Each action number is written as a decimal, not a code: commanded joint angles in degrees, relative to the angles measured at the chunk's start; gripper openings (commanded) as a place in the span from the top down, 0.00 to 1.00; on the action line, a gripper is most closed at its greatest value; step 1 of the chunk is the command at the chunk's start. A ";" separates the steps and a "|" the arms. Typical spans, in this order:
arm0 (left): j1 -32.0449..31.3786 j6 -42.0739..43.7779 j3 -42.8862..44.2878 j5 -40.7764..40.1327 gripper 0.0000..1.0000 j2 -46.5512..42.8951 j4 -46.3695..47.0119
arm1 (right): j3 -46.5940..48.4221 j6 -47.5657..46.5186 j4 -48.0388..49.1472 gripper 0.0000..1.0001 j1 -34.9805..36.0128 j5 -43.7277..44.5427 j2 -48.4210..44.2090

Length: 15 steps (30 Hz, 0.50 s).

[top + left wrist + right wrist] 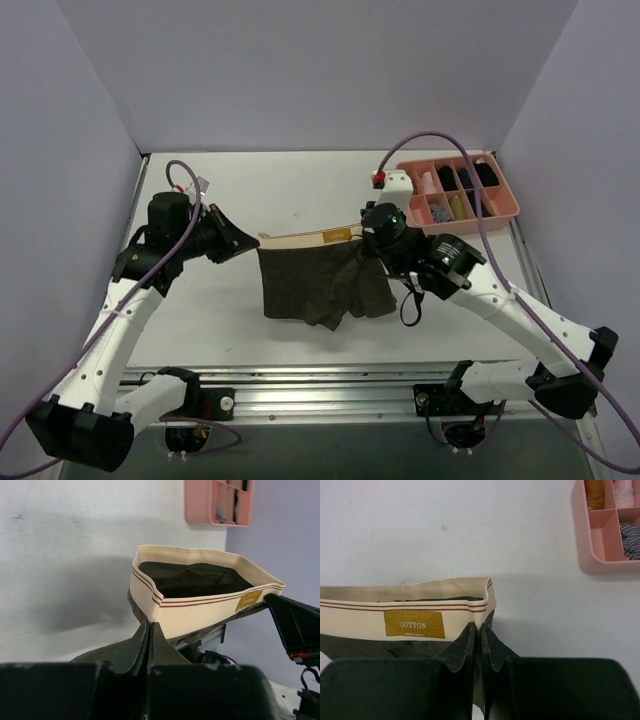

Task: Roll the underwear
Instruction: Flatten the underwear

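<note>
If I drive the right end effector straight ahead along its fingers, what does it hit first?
The right end effector is shut on the underwear at its waistband corner; beyond that, bare table lies ahead, likely first contact, though depth is unclear. The pink tray sits right of that line.

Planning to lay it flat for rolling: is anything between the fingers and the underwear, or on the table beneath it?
Nothing visible. The left gripper and right gripper are shut on the underwear at its waistband ends. Nothing shows on the table below; the pink tray sits apart at far right.
</note>
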 commanded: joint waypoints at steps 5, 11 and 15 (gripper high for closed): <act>4.72 5.46 1.14 -8.98 0.98 17.80 -2.58 | 0.35 -2.20 8.33 0.98 -5.50 1.56 18.36; 12.00 11.09 7.79 -10.12 0.98 40.63 -2.64 | 13.21 -7.29 11.20 0.68 -10.70 -15.93 39.79; 16.22 13.81 17.30 -10.74 0.98 49.65 -7.93 | 24.58 -10.64 5.20 0.61 -12.36 -20.76 47.64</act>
